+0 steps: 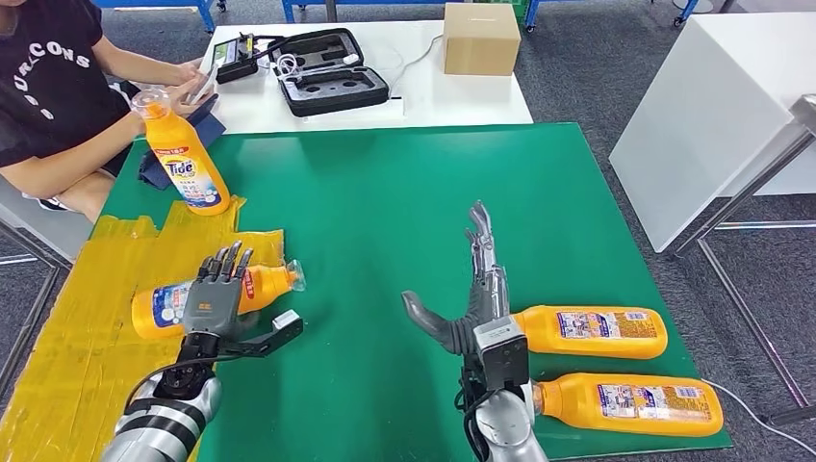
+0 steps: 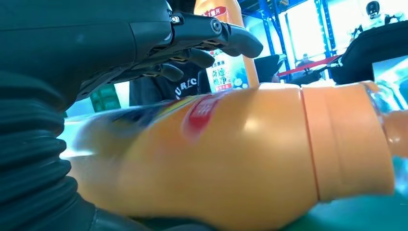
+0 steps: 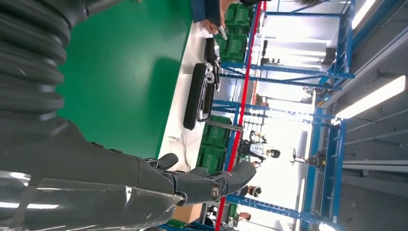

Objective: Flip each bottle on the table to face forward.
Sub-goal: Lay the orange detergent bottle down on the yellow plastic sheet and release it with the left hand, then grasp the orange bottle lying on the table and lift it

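An orange detergent bottle (image 1: 269, 282) lies on its side at the left of the green mat (image 1: 385, 202), its clear cap pointing right. My left hand (image 1: 217, 295) reaches over its middle with the fingers spread above it and the thumb low by the bottle's near side. The left wrist view has the bottle (image 2: 250, 154) close under my left hand (image 2: 144, 38), with a gap below the fingers. My right hand (image 1: 478, 303) is raised and open, just left of the neck of a second lying bottle (image 1: 592, 330). A third bottle (image 1: 625, 404) lies nearer. A Tide bottle (image 1: 183, 159) stands upright at the far left.
A person sits at the far left with a hand (image 1: 183, 91) near the upright bottle's cap. Yellow tape (image 1: 77, 318) covers the mat's left part. Behind, a white table (image 1: 385, 111) carries an open black case (image 1: 327, 72) and a cardboard box (image 1: 481, 38).
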Available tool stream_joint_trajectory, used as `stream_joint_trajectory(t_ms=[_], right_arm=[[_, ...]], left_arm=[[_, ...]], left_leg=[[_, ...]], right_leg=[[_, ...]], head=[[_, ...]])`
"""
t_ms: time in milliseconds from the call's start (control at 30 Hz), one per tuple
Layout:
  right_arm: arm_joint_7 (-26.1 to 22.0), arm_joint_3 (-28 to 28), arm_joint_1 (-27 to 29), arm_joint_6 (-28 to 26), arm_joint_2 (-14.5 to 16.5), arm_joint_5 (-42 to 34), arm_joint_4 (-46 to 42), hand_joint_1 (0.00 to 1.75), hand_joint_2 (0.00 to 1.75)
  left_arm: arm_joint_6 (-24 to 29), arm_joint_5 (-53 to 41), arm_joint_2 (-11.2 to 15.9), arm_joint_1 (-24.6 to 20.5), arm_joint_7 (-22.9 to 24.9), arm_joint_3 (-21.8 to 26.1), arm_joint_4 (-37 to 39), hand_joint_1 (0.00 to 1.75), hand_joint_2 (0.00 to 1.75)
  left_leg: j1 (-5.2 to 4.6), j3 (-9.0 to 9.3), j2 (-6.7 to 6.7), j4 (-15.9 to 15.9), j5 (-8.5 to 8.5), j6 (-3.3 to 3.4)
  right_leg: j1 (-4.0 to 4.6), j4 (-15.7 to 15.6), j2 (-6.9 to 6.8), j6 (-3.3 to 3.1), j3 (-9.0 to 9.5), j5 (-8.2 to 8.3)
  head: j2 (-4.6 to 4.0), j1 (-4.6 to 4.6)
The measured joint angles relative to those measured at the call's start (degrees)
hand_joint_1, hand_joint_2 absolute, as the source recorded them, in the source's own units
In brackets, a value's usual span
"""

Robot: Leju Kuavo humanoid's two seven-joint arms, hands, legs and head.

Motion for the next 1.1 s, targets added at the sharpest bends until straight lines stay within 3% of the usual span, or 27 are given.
stream_joint_trajectory(t_ms=[133, 300, 533, 600, 700, 833, 967, 1100], right_arm=[[-0.01, 0.27, 0.01, -0.67, -0.04, 0.2, 0.13, 0.0, 1.75], [-0.21, 0.73, 0.03, -2.68, -0.5, 2.8, 0.14, 0.0, 1.75], [-0.25, 0.88, 0.03, -3.18, -0.91, 3.65, 0.14, 0.0, 1.75], [0.51, 0.98, 0.02, -3.71, -1.1, 5.96, 0.13, 0.0, 1.75], [4.36, 1.39, 0.03, -4.85, -2.17, 15.81, 0.07, 0.0, 1.75], [10.01, 1.82, 0.26, -5.82, -5.33, 30.27, -1.07, 0.0, 1.75], [12.36, 1.11, 0.83, -5.17, -9.76, 34.84, -3.41, 0.0, 1.75], [12.98, -2.42, 0.95, -2.85, -15.01, 36.25, -4.63, 0.0, 1.75]], left_arm=[[0.19, 1.02, -0.75, 2.3, -3.62, 1.8, -3.64, 0.0, 1.75], [0.19, 9.38, -3.1, 6.57, -15.19, 5.28, -12.31, 0.0, 1.75], [0.19, 11.09, -4.68, 8.63, -17.35, 7.72, -17.73, 0.0, 1.75], [-0.14, 15.72, -5.14, 9.29, -21.07, 8.0, -18.93, 0.0, 1.75], [-4.45, 30.65, -6.22, 12.2, -29.44, 7.2, -23.8, 0.0, 1.75], [-14.4, 48.32, -7.41, 19.05, -35.31, 4.19, -37.63, 0.0, 1.75], [-21.78, 58.13, -8.31, 25.46, -39.07, 2.82, -49.8, 0.0, 1.75], [-26.53, 63.51, -9.13, 28.66, -41.64, 2.7, -56.13, 0.0, 1.75]], left_leg=[[0.0, -0.03, 0.02, 0.0, -0.01, 0.0], [0.0, -0.16, 0.03, 0.01, -0.02, 0.0], [0.01, -0.16, 0.04, 0.0, -0.02, 0.0], [0.02, -0.16, 0.04, 0.0, -0.02, 0.0], [0.0, -0.17, 0.1, 0.0, -0.02, 0.0], [-0.06, -0.29, 0.07, 0.01, -0.06, 0.03], [-0.11, -0.34, 0.07, 0.01, -0.1, 0.07], [-0.12, -0.34, 0.02, 0.01, -0.11, 0.1]], right_leg=[[0.0, 0.0, 0.01, 0.0, -0.06, 0.0], [0.0, 0.0, 0.01, 0.01, -0.19, -0.01], [0.01, 0.0, 0.01, 0.0, -0.21, -0.01], [0.01, 0.0, 0.01, 0.0, -0.21, -0.01], [0.0, 0.0, 0.02, 0.0, -0.22, -0.01], [-0.07, -0.03, 0.02, 0.02, -0.33, -0.02], [-0.13, -0.06, 0.02, 0.03, -0.42, -0.02], [-0.14, -0.08, 0.01, 0.03, -0.38, -0.02]], head=[[0.0, 0.01], [0.0, 0.01], [0.0, 0.0], [0.0, -0.01], [0.0, 0.01], [0.0, 0.01], [0.0, -0.01], [0.0, -0.01]])
